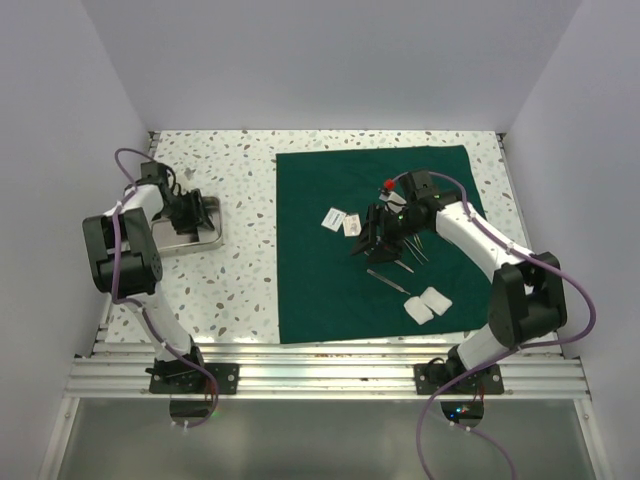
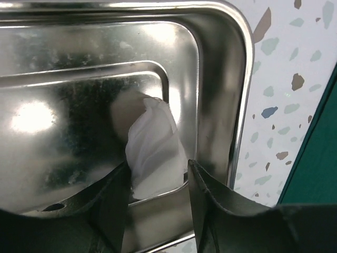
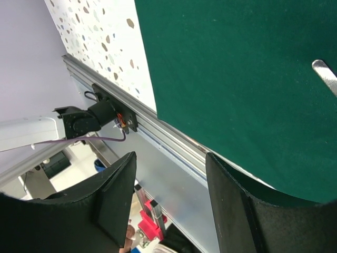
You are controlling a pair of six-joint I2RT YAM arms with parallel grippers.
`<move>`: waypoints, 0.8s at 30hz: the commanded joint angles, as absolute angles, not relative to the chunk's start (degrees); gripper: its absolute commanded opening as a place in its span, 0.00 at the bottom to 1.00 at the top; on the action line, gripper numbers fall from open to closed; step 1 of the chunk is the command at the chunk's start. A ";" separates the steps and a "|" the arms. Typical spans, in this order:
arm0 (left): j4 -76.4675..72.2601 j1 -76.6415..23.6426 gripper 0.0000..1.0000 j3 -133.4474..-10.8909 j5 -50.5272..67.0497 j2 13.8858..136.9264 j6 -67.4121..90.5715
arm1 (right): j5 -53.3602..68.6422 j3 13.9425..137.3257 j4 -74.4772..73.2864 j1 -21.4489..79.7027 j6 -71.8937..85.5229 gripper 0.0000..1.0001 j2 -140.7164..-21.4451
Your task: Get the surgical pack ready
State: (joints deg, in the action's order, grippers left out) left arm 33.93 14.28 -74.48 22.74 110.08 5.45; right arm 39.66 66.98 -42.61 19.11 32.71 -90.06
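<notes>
**Top view.** You have the drape [image 1: 320, 290] lying flat over the table's 3 o'clock half. On it are two packets [image 1: 342, 221] near centre, instruments [image 1: 400, 255] just beside them, and two pads [image 1: 426, 304] at 5 o'clock. The tray [image 1: 210, 243] sits at 9 o'clock under the left gripper [image 1: 188, 214]. The right gripper [image 1: 370, 235] is over the drape.

**Left wrist.** The fingers [image 2: 105, 211] are spread. One gauze [image 2: 152, 147] lies between them in the tray, apparently loose.

**Right wrist.** The fingers [image 3: 105, 200] are spread with nothing between them.

**Status.** Your layout looks mostly done. The drape is not yet folded.
</notes>
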 commanded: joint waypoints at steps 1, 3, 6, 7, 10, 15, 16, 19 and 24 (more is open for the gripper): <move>35.24 14.68 0.51 -76.82 17.50 105.39 9.57 | 40.61 68.47 -42.19 19.16 31.82 0.59 -89.91; 35.42 14.68 0.51 -76.64 16.78 104.42 10.54 | 39.73 68.64 -42.89 19.07 31.64 0.59 -89.56; 36.47 14.50 0.53 -76.82 16.09 103.54 11.86 | 38.06 69.26 -43.86 19.07 31.20 0.59 -88.95; 36.82 14.50 0.54 -76.73 15.47 103.19 12.65 | 37.53 69.26 -44.03 19.07 31.29 0.59 -88.42; 38.40 14.24 0.74 -76.55 11.62 101.34 15.36 | 34.64 68.47 -44.30 18.64 32.77 0.60 -86.76; 41.48 11.44 0.78 -75.24 -1.48 95.20 19.50 | 27.61 63.38 -45.09 13.99 34.98 0.60 -81.22; 41.66 10.56 0.78 -74.71 -2.19 94.05 20.82 | 27.42 59.98 -44.83 10.32 35.33 0.59 -80.17; 40.43 4.42 0.77 -71.12 -0.27 89.66 22.93 | 26.02 53.90 -46.49 3.81 33.85 0.58 -76.73; 37.28 -9.28 0.73 -66.02 8.42 82.98 27.15 | 18.66 46.42 -48.33 -1.48 29.90 0.52 -71.82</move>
State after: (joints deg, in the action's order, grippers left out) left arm 38.98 -3.09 -69.38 3.44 86.94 22.68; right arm 24.69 49.60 -44.97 0.30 33.01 -74.78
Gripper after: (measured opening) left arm 0.747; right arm 0.539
